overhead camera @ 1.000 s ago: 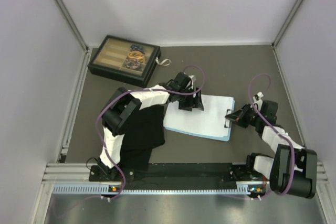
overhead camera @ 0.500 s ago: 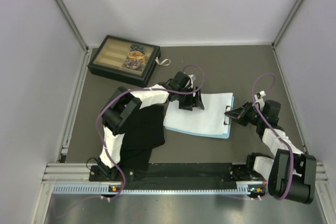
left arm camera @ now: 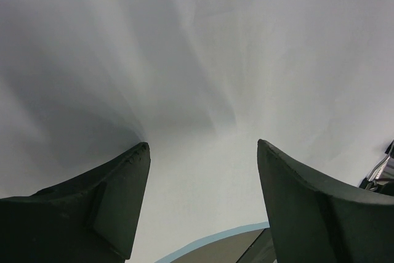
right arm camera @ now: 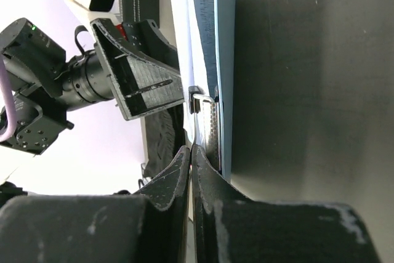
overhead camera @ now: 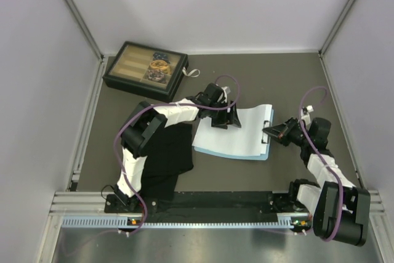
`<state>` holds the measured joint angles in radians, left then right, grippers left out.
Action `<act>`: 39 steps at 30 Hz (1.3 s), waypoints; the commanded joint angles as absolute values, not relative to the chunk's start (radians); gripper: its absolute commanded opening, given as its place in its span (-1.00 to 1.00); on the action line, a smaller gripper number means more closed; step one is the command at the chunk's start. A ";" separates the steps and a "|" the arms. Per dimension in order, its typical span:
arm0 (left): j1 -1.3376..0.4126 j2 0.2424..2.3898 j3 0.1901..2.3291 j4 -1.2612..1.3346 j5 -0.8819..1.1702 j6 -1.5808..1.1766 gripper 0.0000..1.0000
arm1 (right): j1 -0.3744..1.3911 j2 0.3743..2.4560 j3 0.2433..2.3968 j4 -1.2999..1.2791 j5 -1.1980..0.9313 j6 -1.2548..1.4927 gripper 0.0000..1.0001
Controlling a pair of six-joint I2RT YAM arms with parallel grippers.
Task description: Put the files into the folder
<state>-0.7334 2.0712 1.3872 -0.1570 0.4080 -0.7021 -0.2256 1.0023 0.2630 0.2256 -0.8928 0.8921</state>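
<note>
The folder is a light-blue board mid-table, its right end lifted off the table, its silver clip on the right short edge. The white files lie on it, with the far right corner curled up. My left gripper stands open over the sheets' far left part, its fingertips down on the paper; a strip of blue folder edge shows below. My right gripper is shut, its tips touching the end of the clip beside the folder's edge. The thin end of the clip is between its fingers.
A black cloth lies left of the folder under the left arm. A dark compartment box stands at the far left, with a small white loop beside it. Walls close in on both sides and at the back.
My right gripper has moved up a little. The folder has shifted a little left, and the sheets' right end has curled upward. The left gripper has hardly moved.
</note>
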 commanded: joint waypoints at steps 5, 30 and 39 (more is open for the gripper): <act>-0.779 2.149 1.371 -0.170 0.410 -0.706 0.52 | -0.218 0.986 0.259 0.355 -1.017 0.925 -1.00; -0.802 2.013 1.448 -0.262 0.307 -0.664 0.55 | -0.216 1.135 0.414 -0.113 -0.623 0.532 -1.00; -0.851 2.042 1.494 -0.227 0.356 -0.692 0.48 | -0.154 1.147 0.512 -0.292 -0.457 0.457 -1.00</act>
